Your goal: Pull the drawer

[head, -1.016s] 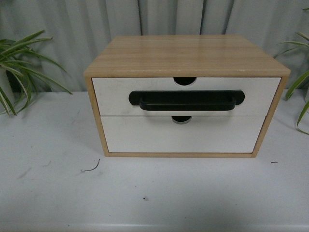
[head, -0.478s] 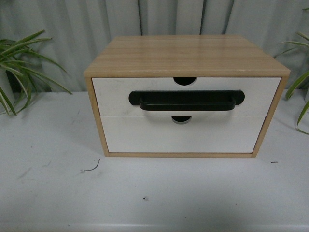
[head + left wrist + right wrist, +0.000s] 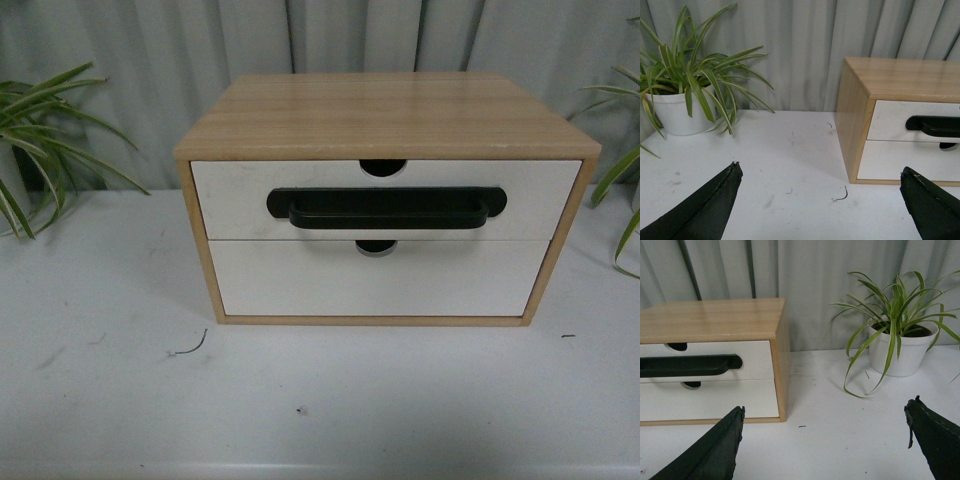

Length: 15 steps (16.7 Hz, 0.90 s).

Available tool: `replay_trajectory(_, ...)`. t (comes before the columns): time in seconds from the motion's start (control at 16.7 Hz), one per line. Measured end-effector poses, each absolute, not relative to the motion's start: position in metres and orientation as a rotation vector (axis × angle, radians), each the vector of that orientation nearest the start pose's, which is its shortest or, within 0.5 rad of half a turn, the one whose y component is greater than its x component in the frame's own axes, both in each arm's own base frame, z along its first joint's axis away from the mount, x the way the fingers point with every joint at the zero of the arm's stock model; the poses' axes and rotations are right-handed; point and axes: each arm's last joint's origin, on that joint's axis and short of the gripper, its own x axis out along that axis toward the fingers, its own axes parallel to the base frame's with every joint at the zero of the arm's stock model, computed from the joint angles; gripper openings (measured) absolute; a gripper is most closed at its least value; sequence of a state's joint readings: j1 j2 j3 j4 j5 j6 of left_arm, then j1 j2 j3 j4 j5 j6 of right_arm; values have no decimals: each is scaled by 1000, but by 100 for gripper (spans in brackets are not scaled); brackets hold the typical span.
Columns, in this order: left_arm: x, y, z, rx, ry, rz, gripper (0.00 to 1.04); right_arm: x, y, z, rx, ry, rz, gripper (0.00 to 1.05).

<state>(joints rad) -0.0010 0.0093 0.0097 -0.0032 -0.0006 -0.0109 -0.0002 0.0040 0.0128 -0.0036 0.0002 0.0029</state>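
A light wood cabinet (image 3: 385, 115) stands on the white table (image 3: 320, 400). Its upper drawer (image 3: 240, 195) has a white front, a long black bar handle (image 3: 387, 208) and a semicircular notch (image 3: 383, 167) in its top edge; it sits flush and closed. Neither arm shows in the front view. My left gripper (image 3: 822, 187) is open over bare table, left of and in front of the cabinet (image 3: 855, 120). My right gripper (image 3: 825, 427) is open to the right of the cabinet (image 3: 782, 360), well short of the handle (image 3: 690, 365).
Below the handled drawer sits a plain white drawer front (image 3: 380, 280) with no handle. Potted plants flank the cabinet: one at the left (image 3: 675, 107), one at the right (image 3: 900, 347). A grey curtain (image 3: 150, 60) hangs behind. A small curled wire scrap (image 3: 190, 347) lies on the table.
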Motion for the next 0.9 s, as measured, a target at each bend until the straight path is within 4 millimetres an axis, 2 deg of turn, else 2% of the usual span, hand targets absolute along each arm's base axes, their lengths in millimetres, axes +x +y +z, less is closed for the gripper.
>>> replay_trajectory(0.54,98,0,165,-16,16,8,98,97,0,167,3,-5,0,98)
replay_trajectory(0.6,98,-3,165,-69,195,114,98,97,0,166,31,44,12,98)
replay_trajectory(0.66,100,-8,171,-97,305,202,98,103,-1,167,71,74,18,98)
replay_trajectory(0.78,109,-18,198,-213,205,321,98,123,-2,189,90,31,17,98)
replay_trajectory(0.9,114,-22,210,-266,149,308,98,133,1,199,88,7,38,98)
